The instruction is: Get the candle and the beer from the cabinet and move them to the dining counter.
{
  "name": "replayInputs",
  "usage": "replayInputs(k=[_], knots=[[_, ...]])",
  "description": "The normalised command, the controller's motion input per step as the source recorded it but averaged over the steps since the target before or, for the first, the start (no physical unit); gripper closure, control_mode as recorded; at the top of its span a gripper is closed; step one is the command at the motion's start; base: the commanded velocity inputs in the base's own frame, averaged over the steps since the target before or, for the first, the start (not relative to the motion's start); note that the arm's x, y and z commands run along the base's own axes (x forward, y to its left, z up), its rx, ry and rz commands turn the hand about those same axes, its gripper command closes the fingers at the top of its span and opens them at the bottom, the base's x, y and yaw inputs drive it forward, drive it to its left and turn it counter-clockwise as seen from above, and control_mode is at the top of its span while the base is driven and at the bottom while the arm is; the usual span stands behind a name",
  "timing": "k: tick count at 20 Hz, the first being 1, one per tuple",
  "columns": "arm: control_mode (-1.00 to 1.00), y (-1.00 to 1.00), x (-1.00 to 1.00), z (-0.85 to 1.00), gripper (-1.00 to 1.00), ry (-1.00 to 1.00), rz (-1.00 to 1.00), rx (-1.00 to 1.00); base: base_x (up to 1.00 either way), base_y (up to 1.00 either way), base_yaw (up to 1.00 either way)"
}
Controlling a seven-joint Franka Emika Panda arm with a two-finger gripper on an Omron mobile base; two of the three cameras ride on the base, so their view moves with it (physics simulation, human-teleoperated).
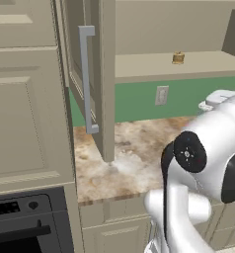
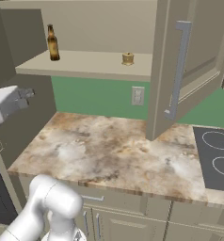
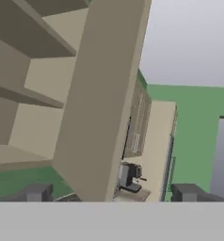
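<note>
While its two dark fingertips (image 3: 38,192) stand spread wide with nothing between them, the gripper (image 3: 111,195) points past the edge of an open beige door (image 3: 102,94) of the cabinet (image 2: 85,66), toward a far counter bearing a small steel coffee machine (image 3: 129,177). Ahead of and above the hand, the beer (image 2: 52,43) stands upright on the plain beige shelf, its long axis vertical, dark narrow neck up, amber glass body below. Further along the same shelf, well apart from the bottle, the candle (image 2: 127,58) sits upright, a squat golden-brown jar. Below the shelf lie a green wall with a white socket plate (image 2: 138,95) and a marbled stone worktop (image 2: 109,150) beside a black cooktop (image 2: 216,157). The white arm (image 1: 198,163) is bent sharply at a dark elbow joint, its hand raised beside the cabinet's shelf.
</note>
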Motion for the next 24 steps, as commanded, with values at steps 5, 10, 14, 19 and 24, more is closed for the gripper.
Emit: replayInputs(k=[5,10,14,19,24], knots=[[-1.0,0.35,0.81,0.01,-1.0,-0.14,-0.18,0.01,0.0,0.0,0.0],[-1.0,-0.08,0.78,0.0,-1.0,-0.16,0.0,0.11,0.0,0.0,0.0],[-1.0,-0.4,0.58,0.11,-1.0,-0.05,0.0,0.1,0.0,0.0,0.0],[-1.0,-0.8,0.29,0.32,-1.0,0.02,-0.01,0.11,0.0,0.0,0.0],[-1.0,-0.87,0.08,0.2,-1.0,0.02,0.0,0.09,0.0,0.0,0.0]])
